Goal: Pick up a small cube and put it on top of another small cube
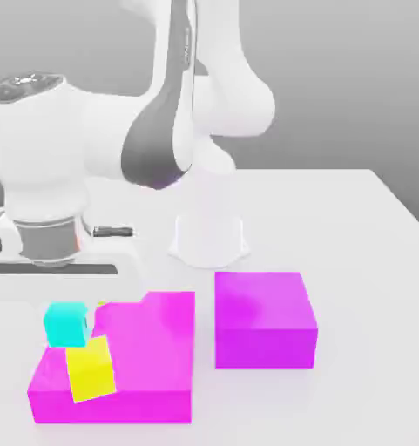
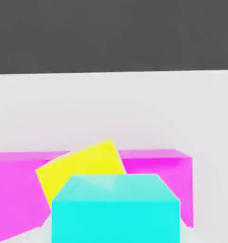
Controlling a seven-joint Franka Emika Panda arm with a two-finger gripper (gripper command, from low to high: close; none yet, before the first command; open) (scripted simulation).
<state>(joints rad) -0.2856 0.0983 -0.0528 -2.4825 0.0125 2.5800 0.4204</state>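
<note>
Held the cyan cube (image 1: 66, 325) in the gripper (image 2: 115, 227), opened just to cube width, near the tilted yellow cube (image 1: 91, 370). Seemingly at the stacking stage; needed careful lining-up before release.

White arm (image 1: 117, 135), dark grey bands

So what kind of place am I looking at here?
It looks like a simulated robotics test scene rather than a real room: a white robot arm over a plain pale tabletop, bare grey surroundings, and flat-coloured blocks such as the purple one.
</note>
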